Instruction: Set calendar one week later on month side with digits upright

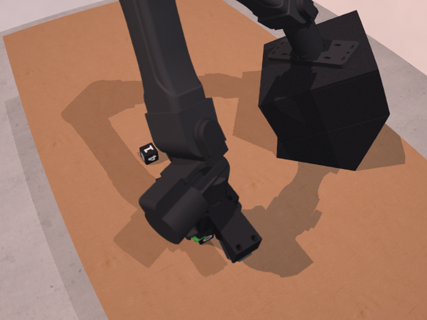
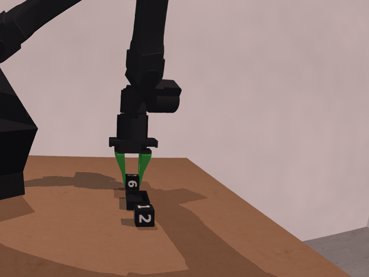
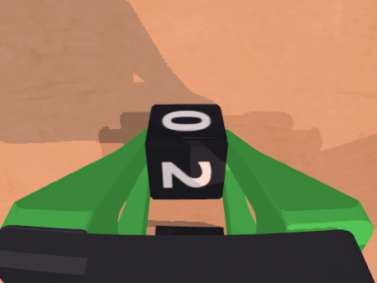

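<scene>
1. Overhead, in the top view, the claw (image 1: 202, 238) is mostly hidden under the black arm (image 1: 162, 76); only a sliver of green finger and a white digit on the held cube (image 1: 206, 238) can be made out. A second cube (image 1: 148, 153), showing 1 and 4, is seen resting on the brown desk (image 1: 60, 89), well apart from the claw. The tray cannot be made out in this view.

2. In the exterior view, the claw (image 2: 132, 179) is pointed straight down and is closed partway on a black cube (image 2: 131, 182) whose facing side reads 6. The cube is held on the desk just beyond the far end of the small black tray (image 2: 136, 199), which lies flat on the desk (image 2: 238, 214). The other cube (image 2: 143, 215), showing 1 on top and 2 in front, is seen on the desk just beside the tray's near end.

3. From the wrist view, the cube (image 3: 187, 153) is gripped between the green fingers, with 0 and 2 visible on its two exposed faces, standing on the desk (image 3: 276, 35).
</scene>
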### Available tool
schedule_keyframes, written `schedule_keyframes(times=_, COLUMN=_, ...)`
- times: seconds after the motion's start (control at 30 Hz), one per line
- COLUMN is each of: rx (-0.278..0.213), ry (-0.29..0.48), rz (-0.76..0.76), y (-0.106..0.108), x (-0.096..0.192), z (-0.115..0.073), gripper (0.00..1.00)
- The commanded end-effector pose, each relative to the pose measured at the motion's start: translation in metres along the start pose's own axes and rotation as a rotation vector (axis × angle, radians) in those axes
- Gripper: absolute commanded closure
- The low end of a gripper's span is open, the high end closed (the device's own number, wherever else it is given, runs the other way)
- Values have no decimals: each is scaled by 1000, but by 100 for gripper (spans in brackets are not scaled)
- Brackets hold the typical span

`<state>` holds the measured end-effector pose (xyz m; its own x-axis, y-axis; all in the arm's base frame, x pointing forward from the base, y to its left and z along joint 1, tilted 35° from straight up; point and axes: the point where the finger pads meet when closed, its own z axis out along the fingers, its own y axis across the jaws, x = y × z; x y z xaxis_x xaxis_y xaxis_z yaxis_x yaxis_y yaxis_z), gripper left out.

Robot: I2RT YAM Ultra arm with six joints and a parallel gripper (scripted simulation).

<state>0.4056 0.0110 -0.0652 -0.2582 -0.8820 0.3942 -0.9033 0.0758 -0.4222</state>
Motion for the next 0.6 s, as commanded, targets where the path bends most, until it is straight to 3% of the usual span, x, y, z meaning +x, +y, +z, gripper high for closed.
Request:
schedule_keyframes(times=0.0, rx=31, ry=-30, rz=-4, y=-11, x=-12, z=-6, gripper=74)
schedule_keyframes(times=0.1, rx=31, ry=-30, rz=-4, y=-11, x=-12, z=-6, gripper=74)
schedule_keyframes(times=0.43, rx=31, ry=-30, rz=-4, y=-11, x=-12, z=-6, gripper=59)
schedule_keyframes(times=0.57, rx=31, ry=-30, rz=-4, y=-11, x=-12, z=-6, gripper=59)
